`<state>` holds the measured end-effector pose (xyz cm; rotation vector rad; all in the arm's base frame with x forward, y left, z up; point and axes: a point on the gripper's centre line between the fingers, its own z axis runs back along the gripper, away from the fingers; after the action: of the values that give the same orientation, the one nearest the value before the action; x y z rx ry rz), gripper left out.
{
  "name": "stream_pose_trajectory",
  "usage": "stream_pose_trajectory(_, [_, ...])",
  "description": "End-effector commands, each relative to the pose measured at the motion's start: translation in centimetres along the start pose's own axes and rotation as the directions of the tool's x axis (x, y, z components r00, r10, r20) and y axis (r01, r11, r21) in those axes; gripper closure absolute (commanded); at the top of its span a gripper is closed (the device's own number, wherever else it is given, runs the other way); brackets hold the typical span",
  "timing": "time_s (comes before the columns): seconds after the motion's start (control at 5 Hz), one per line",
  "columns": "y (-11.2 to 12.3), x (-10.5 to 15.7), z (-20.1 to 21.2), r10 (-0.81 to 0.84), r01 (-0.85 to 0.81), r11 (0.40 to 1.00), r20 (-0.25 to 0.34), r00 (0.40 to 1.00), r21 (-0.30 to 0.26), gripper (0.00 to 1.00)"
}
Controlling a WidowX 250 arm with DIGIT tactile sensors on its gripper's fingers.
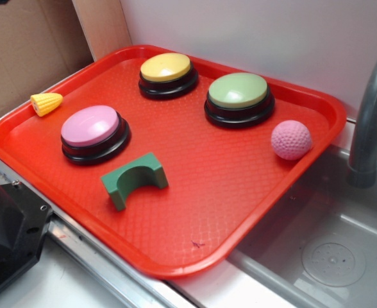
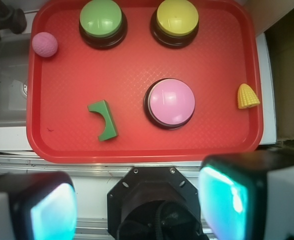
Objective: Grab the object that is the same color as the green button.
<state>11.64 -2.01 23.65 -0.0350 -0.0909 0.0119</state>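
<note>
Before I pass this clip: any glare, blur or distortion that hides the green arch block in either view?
Exterior view: sharp, soft even light, the green arch block crisp with a faint shadow. Wrist view: block in focus, mild glare on the green button, gripper fingers blurred in the foreground, hiding nothing on the tray.

Gripper point(image 2: 137, 205) seen from the wrist camera, pointing downward: jaws spread wide apart, two pale fingers point(image 2: 34, 207) at the lower corners, nothing held between them.
</note>
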Motion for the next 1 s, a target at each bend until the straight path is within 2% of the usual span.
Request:
stream_pose_trajectory(0.0, [0.0, 0.0, 0.0, 0.0, 0.0, 1.0, 0.0, 1.0, 0.0, 0.0])
stream_pose_trajectory(0.2, [0.5, 1.7, -5.2, 0.171, -0.174, 0.984, -0.094, 0.981, -0.027, 0.0])
stream_pose_trajectory(0.4, [-1.9, 3.5, -10.4, 0.291, -0.3, 0.948, -0.095, 0.952, -0.102, 0.0])
stream_pose_trajectory(0.6, [-3.2, 4.0, -15.4, 0.247, -0.249, 0.961, -0.026, 0.969, -0.121, 0.0])
stream_pose_trajectory(0.8, [-3.2, 3.5, -18.0, 0.185, -0.181, 0.976, 0.02, 0.983, -0.118, 0.0])
